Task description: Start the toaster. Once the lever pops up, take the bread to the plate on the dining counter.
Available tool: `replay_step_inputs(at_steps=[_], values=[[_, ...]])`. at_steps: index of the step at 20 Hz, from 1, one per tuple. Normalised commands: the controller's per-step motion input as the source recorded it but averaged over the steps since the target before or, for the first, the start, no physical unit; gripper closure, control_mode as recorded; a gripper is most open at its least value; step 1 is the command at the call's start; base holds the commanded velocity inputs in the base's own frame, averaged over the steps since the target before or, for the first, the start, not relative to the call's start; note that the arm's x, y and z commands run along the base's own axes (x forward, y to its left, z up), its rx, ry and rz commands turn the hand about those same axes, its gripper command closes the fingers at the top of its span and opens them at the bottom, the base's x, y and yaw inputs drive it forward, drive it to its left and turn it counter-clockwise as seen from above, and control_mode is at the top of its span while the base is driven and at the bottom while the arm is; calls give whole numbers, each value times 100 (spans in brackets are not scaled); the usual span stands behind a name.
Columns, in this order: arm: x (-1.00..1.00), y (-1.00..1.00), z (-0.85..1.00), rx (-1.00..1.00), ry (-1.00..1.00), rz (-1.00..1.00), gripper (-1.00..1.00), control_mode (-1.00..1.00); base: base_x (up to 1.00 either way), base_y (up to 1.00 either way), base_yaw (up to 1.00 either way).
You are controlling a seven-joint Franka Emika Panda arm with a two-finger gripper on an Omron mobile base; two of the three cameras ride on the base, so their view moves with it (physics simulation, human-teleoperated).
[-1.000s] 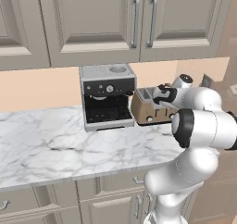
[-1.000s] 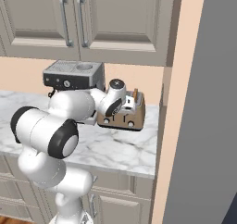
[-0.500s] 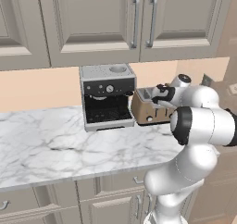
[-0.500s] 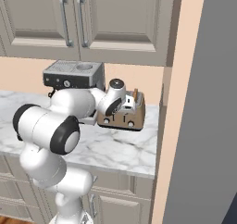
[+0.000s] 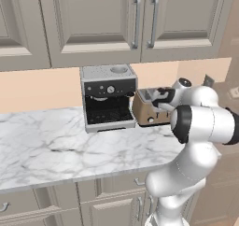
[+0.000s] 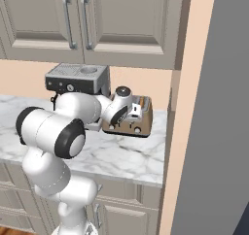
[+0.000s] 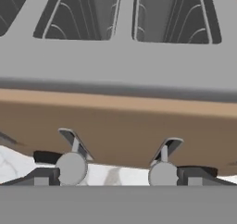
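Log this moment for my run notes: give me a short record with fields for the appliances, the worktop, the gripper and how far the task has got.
toaster: bronze-brown box with a silver slotted top, on the marble worktop, right of the coffee machine
bread: a tan slice sticking up out of the toaster's slot
gripper: open, right at the toaster, holding nothing
hand view: toaster's brown side and slotted top seen from very close
cabinets: doors shut, above the worktop
task stage: arm at the toaster; bread not yet taken out
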Motion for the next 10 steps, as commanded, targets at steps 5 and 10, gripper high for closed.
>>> replay_step_inputs(at_steps=[5,10], values=[[0,0,-17,0,0,0,-100,-100,0,0,0],[0,0,-12,0,0,0,-100,-100,0,0,0]])
